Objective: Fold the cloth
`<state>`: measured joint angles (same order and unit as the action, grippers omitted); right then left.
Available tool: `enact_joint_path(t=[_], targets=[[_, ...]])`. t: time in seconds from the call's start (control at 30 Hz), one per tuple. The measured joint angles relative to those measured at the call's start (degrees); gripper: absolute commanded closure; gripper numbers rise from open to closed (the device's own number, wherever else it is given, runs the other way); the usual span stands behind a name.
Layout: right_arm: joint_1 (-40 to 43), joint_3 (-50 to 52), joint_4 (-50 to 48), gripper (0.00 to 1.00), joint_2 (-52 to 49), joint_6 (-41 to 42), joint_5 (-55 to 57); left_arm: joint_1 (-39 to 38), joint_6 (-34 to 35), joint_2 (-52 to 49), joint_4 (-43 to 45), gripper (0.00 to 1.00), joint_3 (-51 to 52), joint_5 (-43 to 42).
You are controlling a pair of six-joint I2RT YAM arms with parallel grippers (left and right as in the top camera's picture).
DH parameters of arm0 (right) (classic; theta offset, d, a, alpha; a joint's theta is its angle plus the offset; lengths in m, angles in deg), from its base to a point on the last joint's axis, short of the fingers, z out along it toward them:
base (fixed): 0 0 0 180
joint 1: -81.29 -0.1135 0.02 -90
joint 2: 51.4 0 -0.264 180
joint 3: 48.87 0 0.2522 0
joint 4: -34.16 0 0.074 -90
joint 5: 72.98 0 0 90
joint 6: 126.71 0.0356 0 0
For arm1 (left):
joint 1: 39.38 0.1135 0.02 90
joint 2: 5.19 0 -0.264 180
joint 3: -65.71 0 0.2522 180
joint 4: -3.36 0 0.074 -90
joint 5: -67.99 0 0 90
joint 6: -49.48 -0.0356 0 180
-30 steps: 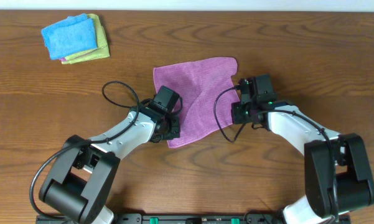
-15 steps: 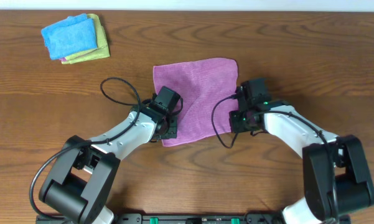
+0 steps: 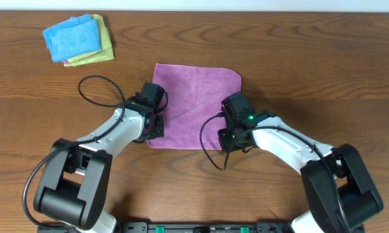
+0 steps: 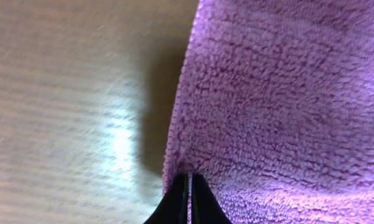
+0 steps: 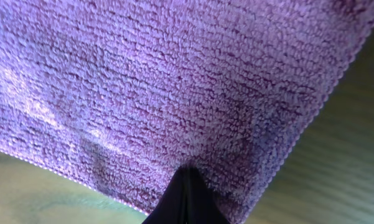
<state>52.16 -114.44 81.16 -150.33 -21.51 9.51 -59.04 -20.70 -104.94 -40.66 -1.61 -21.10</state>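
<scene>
Dragged leftward, cloth (image 3: 194,103) lies well apart from stacked towels (image 3: 77,39).

White arm shells (image 3: 110,133), black joints (image 3: 153,98), looped black cables (image 3: 97,77); green wrist light (image 3: 250,118); black pincer fingers (image 4: 176,200).

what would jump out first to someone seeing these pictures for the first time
The purple cloth spread out at the middle of the wooden table draws the eye first. The left end effector is pinched shut on its near-left corner and the right end effector on its near edge by the right corner. Next comes the stack of folded cloths, blue on top, at the far-left corner.
</scene>
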Motion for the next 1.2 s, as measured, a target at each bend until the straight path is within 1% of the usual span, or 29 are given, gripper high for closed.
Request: enact_joint_path(t=[0.13, 0.27, 0.5, 0.7, 0.83, 1.0, 1.03, 1.07, 1.1, 1.13, 1.2], targets=[[-0.2, -0.1, 1.9, 0.99, 0.0, 1.1, -0.9, 0.0, -0.4, 0.0, -3.9, 0.94, -0.3, -0.3], [-0.2, -0.2, 3.3, 0.99, 0.0, 1.6, -1.3, 0.0, -0.4, 0.0, -5.8, 0.94, -0.4, -0.5], [-0.2, -0.2, 3.2, 0.99, 0.0, 2.3, -1.5, 0.0, -0.6, 0.0, -6.1, 0.95, -0.6, -0.9], [-0.3, -0.2, 3.8, 0.98, 1.0, 2.4, -1.4, 0.1, -1.2, 0.2, -9.4, 0.94, -5.1, -2.4], [-0.3, -0.3, 4.1, 0.98, 5.9, 2.4, -0.8, 0.1, -1.7, 3.5, -11.0, 0.94, -7.1, -2.6], [-0.3, -1.1, 5.8, 0.99, 15.1, 2.4, 0.7, 0.1, -1.7, 11.6, -15.0, 0.94, -7.3, -3.1], [-0.3, -1.1, 6.6, 0.96, 16.6, 2.4, 1.1, 0.1, -1.7, 12.9, -16.2, 0.94, -7.3, -3.1], [-0.3, -1.2, 8.3, 0.87, 18.6, 2.4, 2.1, 0.0, -1.7, 14.4, -17.9, 0.94, -7.4, -3.0], [-0.2, -1.2, 9.9, 0.82, 20.5, 2.4, 2.7, 0.0, -1.7, 15.5, -19.3, 0.94, -7.5, -2.6], [0.0, -1.4, 11.7, 0.79, 21.8, 2.5, 3.4, 0.1, -1.7, 16.4, -20.8, 0.94, -7.5, -2.0], [1.0, -1.4, 15.0, 0.78, 23.1, 2.6, 4.0, 0.1, -1.6, 16.8, -21.8, 0.94, -7.4, -1.3]])
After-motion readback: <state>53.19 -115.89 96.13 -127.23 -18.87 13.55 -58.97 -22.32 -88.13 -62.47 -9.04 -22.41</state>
